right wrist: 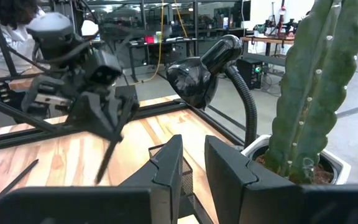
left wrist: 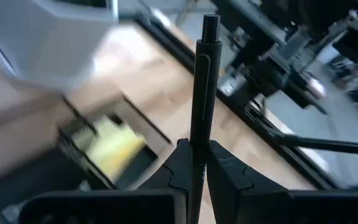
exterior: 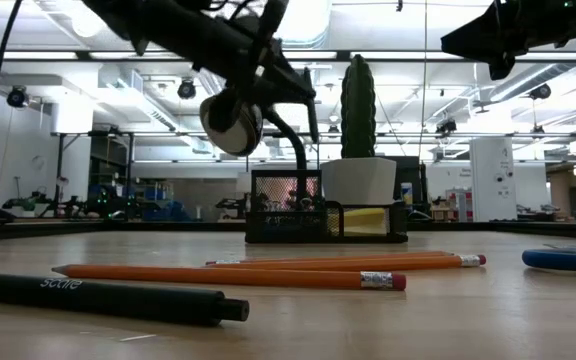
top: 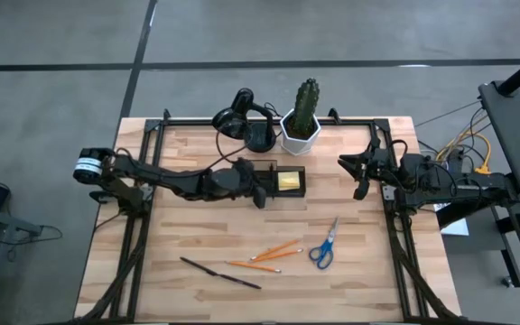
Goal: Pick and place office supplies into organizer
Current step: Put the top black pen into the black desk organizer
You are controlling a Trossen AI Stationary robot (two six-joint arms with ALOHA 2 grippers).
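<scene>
While your left gripper (top: 258, 191) is clamped on a thin dark pen (left wrist: 202, 93), bring it squarely over the organizer (top: 278, 181) before you let anything go. In the left wrist view the pen stands up between the two fingers, held low on its barrel, so most of its length reaches away from the gripper and will swing if you turn the wrist quickly. Tilt it slowly, aim the free end into the mesh compartment just beyond the gripper, and open only once the tip is inside the wall. Mind the black desk lamp (top: 242, 117) and the white cactus pot (top: 301, 134), both close behind the organizer on the far side from the gripper; a wide swing could strike either.

Your right gripper (top: 361, 173) hangs well off to the side of the organizer, fingers apart and holding nothing; leave it there.

As for the organizer itself, it is a small black mesh tray with two compartments, sitting on the desk right by the left gripper. One compartment, the one farther from the gripper, already holds the yellow sticky-note pad (top: 288, 181); the nearer one looks like the taller pen holder, judging from the low view.

Still lying on the desk, well away from both grippers toward the front edge, are three orange pencils (top: 274, 250), another dark pen (top: 220, 273) and the blue-handled scissors (top: 323, 248).
</scene>
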